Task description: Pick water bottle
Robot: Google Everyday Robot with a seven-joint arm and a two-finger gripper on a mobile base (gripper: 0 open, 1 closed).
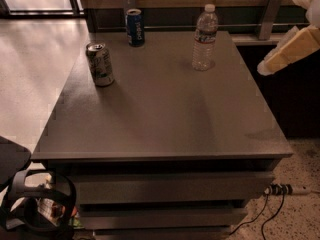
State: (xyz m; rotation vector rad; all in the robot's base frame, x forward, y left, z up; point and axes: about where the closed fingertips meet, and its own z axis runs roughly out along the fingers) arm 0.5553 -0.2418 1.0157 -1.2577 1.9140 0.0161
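The water bottle (pixel 205 37) is clear ribbed plastic with a white cap and a pale label band. It stands upright at the back right of the grey table (pixel 165 119). My gripper (pixel 282 56) is a cream-coloured piece at the right edge of the camera view. It hangs in the air off the table's right side, about level with the bottle's top and well to the right of it. It touches nothing.
A blue soda can (pixel 135 27) stands at the table's back edge, left of the bottle. A silver-green soda can (pixel 100 64) stands at the back left. A dark counter with a metal post (pixel 269 15) lies behind. Cables and a power strip (pixel 282 189) lie on the floor at right.
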